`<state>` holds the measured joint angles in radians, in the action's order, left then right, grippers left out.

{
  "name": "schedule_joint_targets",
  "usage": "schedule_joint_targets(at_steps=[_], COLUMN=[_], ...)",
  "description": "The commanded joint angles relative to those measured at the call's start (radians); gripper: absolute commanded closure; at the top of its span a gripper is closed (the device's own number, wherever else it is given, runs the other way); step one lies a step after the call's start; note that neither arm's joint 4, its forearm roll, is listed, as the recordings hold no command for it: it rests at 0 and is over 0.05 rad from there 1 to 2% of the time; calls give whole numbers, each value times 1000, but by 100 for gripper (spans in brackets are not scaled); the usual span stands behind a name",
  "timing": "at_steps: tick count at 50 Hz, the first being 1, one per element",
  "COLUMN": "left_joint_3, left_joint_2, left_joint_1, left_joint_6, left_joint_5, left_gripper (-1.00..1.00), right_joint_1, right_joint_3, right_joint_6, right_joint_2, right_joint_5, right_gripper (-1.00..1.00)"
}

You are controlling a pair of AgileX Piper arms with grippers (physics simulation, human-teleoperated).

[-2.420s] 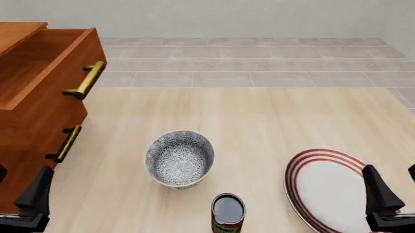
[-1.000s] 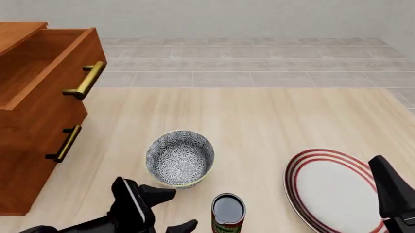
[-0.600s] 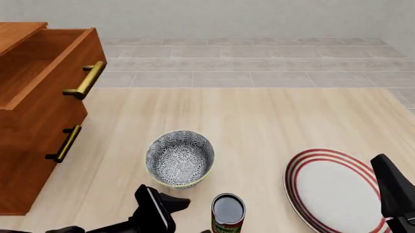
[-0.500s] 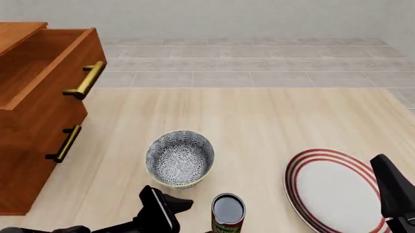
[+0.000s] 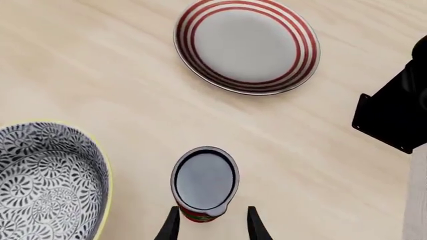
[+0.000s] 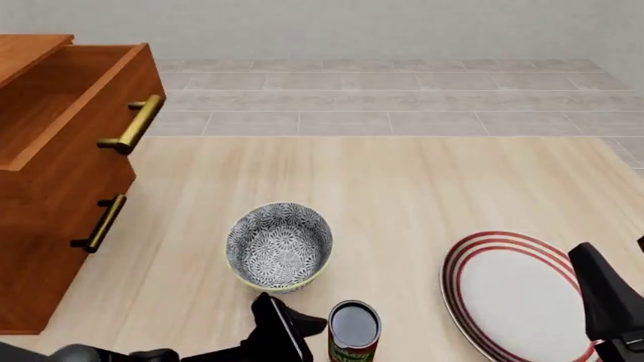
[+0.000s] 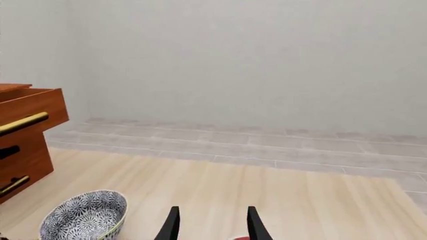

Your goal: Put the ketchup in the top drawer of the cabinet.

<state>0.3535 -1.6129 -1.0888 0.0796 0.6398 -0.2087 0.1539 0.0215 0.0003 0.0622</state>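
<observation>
The ketchup (image 6: 354, 330), a small tin with a dark grey top and a red label, stands upright near the table's front edge; in the left wrist view the ketchup (image 5: 204, 181) sits just ahead of my fingertips. My left gripper (image 6: 302, 335) is open, low beside the can's left, and in its own view the left gripper (image 5: 212, 227) straddles the can's base without closing. The cabinet (image 6: 41, 226) stands at the far left with its top drawer (image 6: 121, 83) pulled out. My right gripper (image 6: 616, 294) hangs open over the plate, holding nothing; its own view shows the right gripper (image 7: 211, 225) open.
A grey patterned bowl (image 6: 280, 245) stands just behind and left of the can, close to my left fingers. A red-rimmed white plate (image 6: 508, 290) lies at the front right. The drawer's brass handle (image 6: 133, 124) juts out toward the table's middle.
My left gripper has swept in from the front left and slid right to the can's side, staying open. The right gripper has barely shifted. The can, bowl and drawer have not moved.
</observation>
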Motion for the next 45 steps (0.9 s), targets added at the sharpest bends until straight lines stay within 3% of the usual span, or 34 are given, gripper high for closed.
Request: schedule_joint_targets(at_steps=[1,10,36,45], left_joint_3=[29,47,114,126], left_joint_2=[-62,-91,-126,-63], left_joint_1=[-8,55,-8,6], left_joint_6=[2,-17,-16,-16], left_joint_5=[22,17,-13,-60], left_gripper=[-100,-100,-100,-100], right_joint_1=[-6,-12,-12,-22], right_joint_3=[-6,-1,-3,-12], right_joint_6=[3,5,9,11], right_joint_2=[0,0,0,0], right_joint_5=[-4,0,-5,-11], right_gripper=[-100,-100,-100,-100])
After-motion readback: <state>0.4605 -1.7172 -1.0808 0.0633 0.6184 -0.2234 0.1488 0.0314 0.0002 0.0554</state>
